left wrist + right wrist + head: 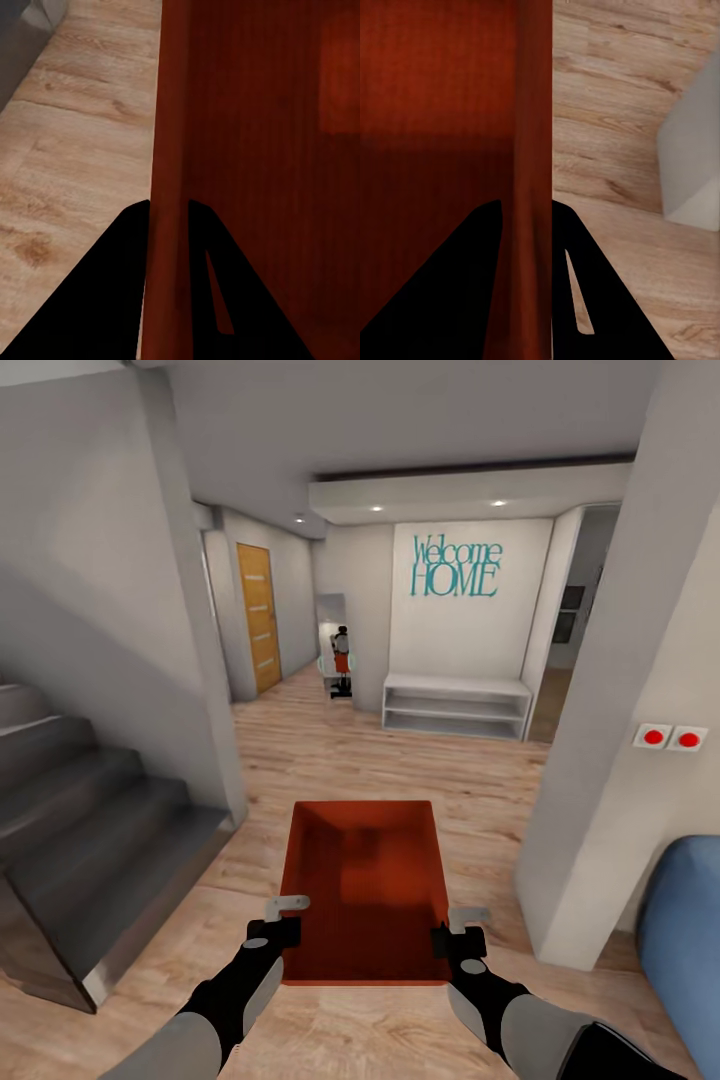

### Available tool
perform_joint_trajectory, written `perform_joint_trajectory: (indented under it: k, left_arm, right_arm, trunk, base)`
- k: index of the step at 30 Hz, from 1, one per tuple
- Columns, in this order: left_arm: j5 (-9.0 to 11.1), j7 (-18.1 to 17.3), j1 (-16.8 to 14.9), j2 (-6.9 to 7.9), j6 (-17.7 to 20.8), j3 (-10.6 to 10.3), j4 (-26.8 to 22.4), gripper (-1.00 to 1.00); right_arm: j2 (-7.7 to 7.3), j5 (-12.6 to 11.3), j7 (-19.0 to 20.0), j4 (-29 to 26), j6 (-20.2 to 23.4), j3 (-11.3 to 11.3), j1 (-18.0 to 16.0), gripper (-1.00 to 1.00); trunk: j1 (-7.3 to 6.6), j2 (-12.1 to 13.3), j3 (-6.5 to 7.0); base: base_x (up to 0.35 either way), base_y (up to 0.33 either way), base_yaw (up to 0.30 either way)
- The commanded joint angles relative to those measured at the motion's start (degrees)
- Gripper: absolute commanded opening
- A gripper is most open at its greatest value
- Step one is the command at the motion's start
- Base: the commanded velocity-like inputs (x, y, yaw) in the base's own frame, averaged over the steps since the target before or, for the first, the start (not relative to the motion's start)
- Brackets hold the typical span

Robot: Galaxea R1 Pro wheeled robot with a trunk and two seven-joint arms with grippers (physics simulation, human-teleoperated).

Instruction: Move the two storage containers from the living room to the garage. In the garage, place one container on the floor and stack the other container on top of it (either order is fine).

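An open orange-red storage container [365,890] hangs in front of me above light wood plank flooring, carried between both arms. My left gripper [286,916] is shut on its left wall, and the left wrist view shows that thin wall [169,187] clamped between the two dark fingers. On the opposite side my right gripper [455,930] is shut on the right wall [532,187], seen edge-on between its fingers. The container is empty inside.
Grey stairs [80,840] rise at my left. A pale wall corner [600,760] with two red buttons [670,737] stands at my right, beside a blue seat [685,930]. Ahead are a white low shelf [455,705], a "Welcome HOME" wall and a wooden door [258,615].
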Motion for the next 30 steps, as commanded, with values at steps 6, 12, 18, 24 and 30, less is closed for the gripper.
perform_joint_trajectory:
  k: [6,12,18,24,30]
  left_arm:
    - [-0.30,0.79,-0.07,0.13,0.38,1.53,0.34,-1.00]
    - [-0.29,0.82,-0.07,0.18,0.38,1.56,0.55,-1.00]
    - [-0.29,0.78,-0.07,0.21,0.38,1.56,0.61,-1.00]
    - [-0.29,0.78,-0.07,0.21,0.38,1.56,0.61,-1.00]
    - [-0.29,0.78,-0.07,0.21,0.38,1.56,0.61,-1.00]
  right_arm:
    - [-0.58,-1.07,-0.18,0.36,-0.43,-2.98,-0.05,-1.00]
    - [-0.58,-1.08,-0.16,0.36,-0.43,-2.98,-0.05,-1.00]
    - [-0.50,-1.13,-0.14,0.36,-0.43,-2.96,-0.05,-1.00]
    - [-0.49,-1.14,-0.14,0.36,-0.43,-2.98,-0.05,-1.00]
    - [-0.49,-1.14,-0.13,0.36,-0.43,-2.97,-0.05,-1.00]
  trunk:
    - [0.06,-0.10,-0.11]
    - [0.06,-0.10,-0.11]
    - [0.06,-0.10,-0.11]
    - [0.06,-0.10,-0.11]
    - [0.06,-0.10,-0.11]
  base:
    - [0.322,0.000,0.000]
    - [0.322,0.000,0.000]
    - [0.322,0.000,0.000]
    - [0.322,0.000,0.000]
    - [0.322,0.000,0.000]
